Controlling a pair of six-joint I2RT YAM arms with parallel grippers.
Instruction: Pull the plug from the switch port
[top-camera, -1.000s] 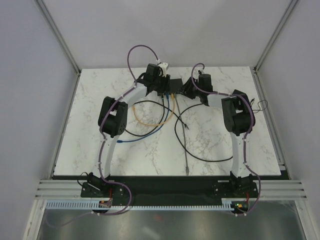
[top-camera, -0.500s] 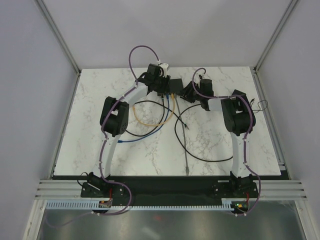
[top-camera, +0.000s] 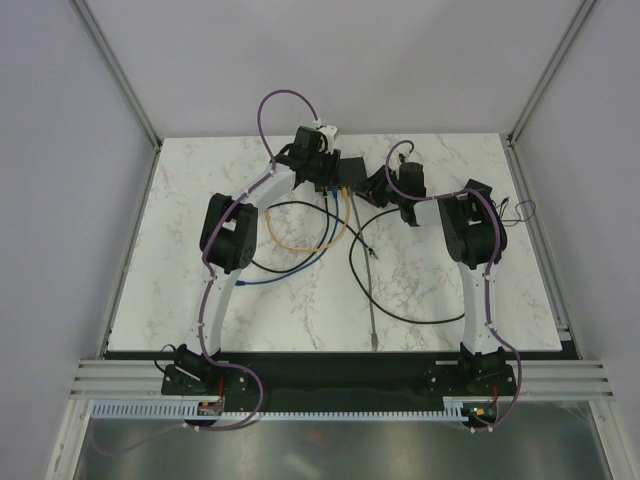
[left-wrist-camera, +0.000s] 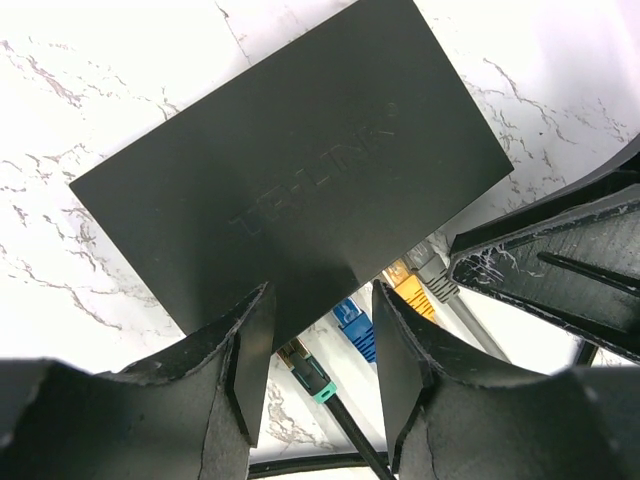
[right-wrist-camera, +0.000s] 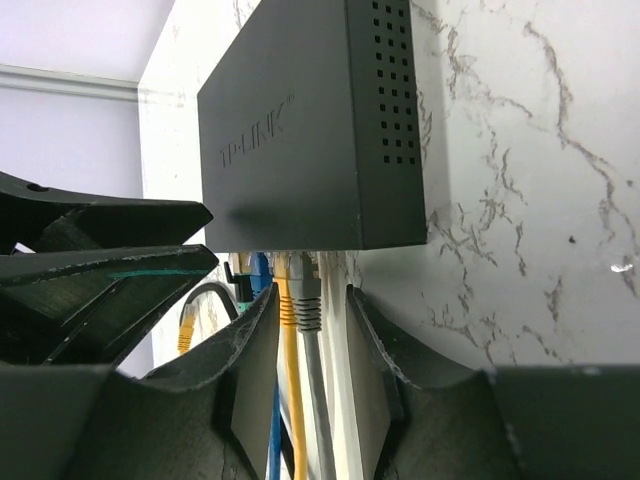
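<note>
Arms left (top-camera: 235, 230) and right (top-camera: 470, 235) are reaching to your white marble table's (top-camera: 180, 270) far middle, where the flat black rectangular switch (top-camera: 352, 170) is lying. Your left gripper (left-wrist-camera: 320, 310) is gaping around its green-collared black plug (left-wrist-camera: 355, 328), your right gripper (right-wrist-camera: 311, 302) around a yellow plug (right-wrist-camera: 286, 300) and a grey plug (right-wrist-camera: 308, 290); bare marble is lying rightward.

White marble-pattern table (top-camera: 250, 310), evenly lit. Pale grey-lilac walls (top-camera: 330, 70) stand behind it and on both sides. Aluminium posts (top-camera: 115, 70) rise from its back corners. Aluminium rail (top-camera: 110, 380) and grey metal sheet (top-camera: 330, 450) lie along its near edge.
</note>
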